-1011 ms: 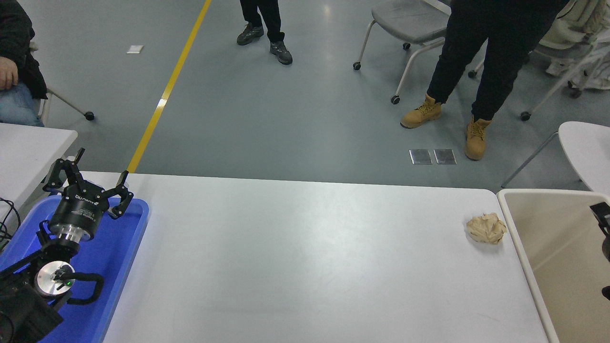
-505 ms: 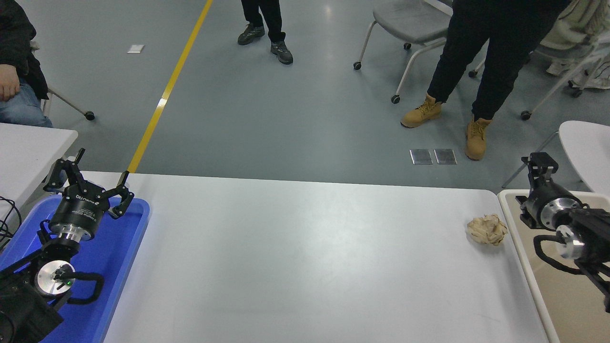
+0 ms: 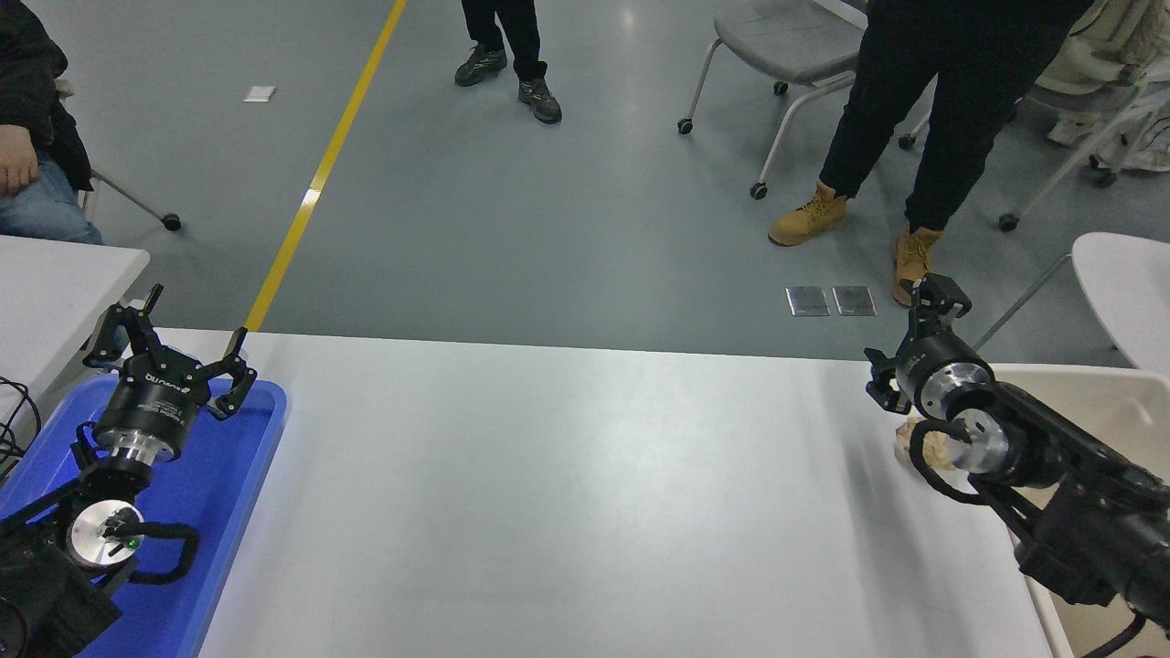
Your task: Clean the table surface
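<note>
From the head view, I see my right gripper point(image 3: 905, 352), jaws' state unclear, above the crumpled beige paper wad point(image 3: 917, 440) on the wide white-grey matte counter point(image 3: 567, 493), while the left gripper point(image 3: 169, 343) hangs splayed over the blue plastic tray point(image 3: 242, 484).

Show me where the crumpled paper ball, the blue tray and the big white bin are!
crumpled paper ball point(image 3: 914, 445), head view, on its left edge showing beside the right arm.
blue tray point(image 3: 267, 416), head view, on its right rim.
big white bin point(image 3: 1088, 402), head view, on its inner wall.
</note>
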Available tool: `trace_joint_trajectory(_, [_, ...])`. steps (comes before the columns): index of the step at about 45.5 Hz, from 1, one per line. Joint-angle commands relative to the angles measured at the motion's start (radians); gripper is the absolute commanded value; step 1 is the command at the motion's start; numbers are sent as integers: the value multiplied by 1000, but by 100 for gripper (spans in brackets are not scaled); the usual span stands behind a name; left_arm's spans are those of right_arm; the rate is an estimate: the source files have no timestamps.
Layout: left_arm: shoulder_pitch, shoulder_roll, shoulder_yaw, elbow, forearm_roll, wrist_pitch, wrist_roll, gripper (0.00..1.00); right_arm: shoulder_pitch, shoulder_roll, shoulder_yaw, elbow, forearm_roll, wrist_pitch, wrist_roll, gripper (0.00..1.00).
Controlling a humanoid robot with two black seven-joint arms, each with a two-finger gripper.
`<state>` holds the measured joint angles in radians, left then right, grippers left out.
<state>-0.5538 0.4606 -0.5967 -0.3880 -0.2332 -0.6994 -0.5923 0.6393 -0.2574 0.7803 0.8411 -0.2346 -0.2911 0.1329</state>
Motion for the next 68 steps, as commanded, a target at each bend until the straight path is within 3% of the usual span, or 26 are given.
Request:
trace_joint_trajectory(1, [0,0,0,0,0,0,0,100,-3,64,14,0,3,1,14,100])
trace_joint_trajectory(23, [0,0,0,0,0,0,0,100,-1,37,-29,-2,-15,1,14,100])
trace_joint_trajectory(33, [0,0,0,0,0,0,0,100,31,-132,-236,27,-90,4,17,100])
trace_joint_trajectory(52, [0,0,0,0,0,0,0,100,189,-470,-617,288,-583,6,17,100])
trace_joint_trajectory(62, [0,0,0,0,0,0,0,100,276,-505,-835,280,-920,12,16,100])
trace_joint_trajectory(68, [0,0,0,0,0,0,-1,100,318,-502,-960,253,-1003,18,16,100])
